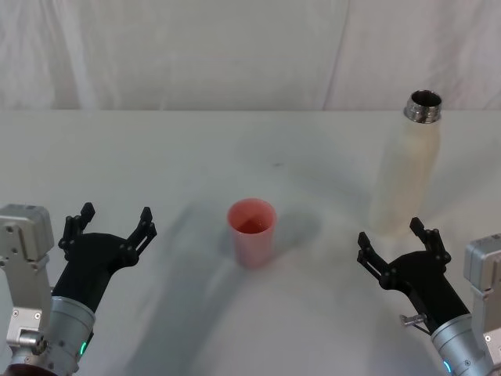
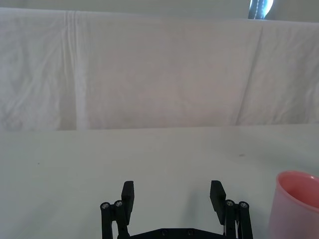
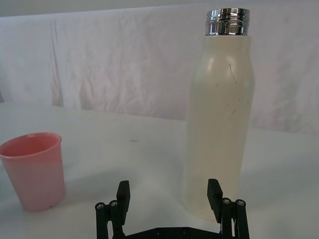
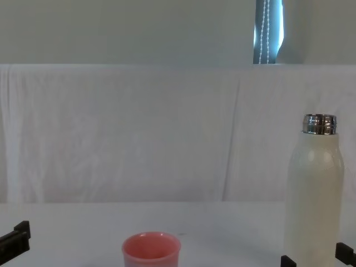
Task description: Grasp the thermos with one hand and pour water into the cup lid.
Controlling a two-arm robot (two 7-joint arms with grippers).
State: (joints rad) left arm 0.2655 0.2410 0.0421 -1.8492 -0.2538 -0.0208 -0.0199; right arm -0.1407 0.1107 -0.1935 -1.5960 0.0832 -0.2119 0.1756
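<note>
The thermos (image 1: 405, 168) stands upright on the white desk (image 1: 196, 157), on the robot's right side and toward the far half of the surface. Its cream-white body carries fine dark scratches, and its chrome threaded neck (image 3: 228, 22) is uncapped, with the mouth open upward. The cup lid (image 1: 251, 232), a small pink cup, stands upright near the middle of the desk, well apart from the thermos and to its left in the head view. A darker pink band shows inside it; the contents cannot be determined.

The right gripper (image 1: 398, 244) sits low at the near right of the desk, directly in front of the thermos base. Its black fingers (image 3: 215, 193) are spread apart and hold nothing. In the right wrist view the thermos rises just beyond the gap between the fingers, shifted toward one of them. Whether a fingertip touches the bottle cannot be determined.

The left gripper (image 1: 109, 225) sits at the near left of the desk, well apart from the cup lid. It is released, with fingers (image 2: 128, 195) spread and nothing between them. In the left wrist view the cup lid (image 2: 296, 205) appears off to one side of the fingers, not between them.

A white cloth backdrop (image 4: 139, 133) hangs behind the desk.
</note>
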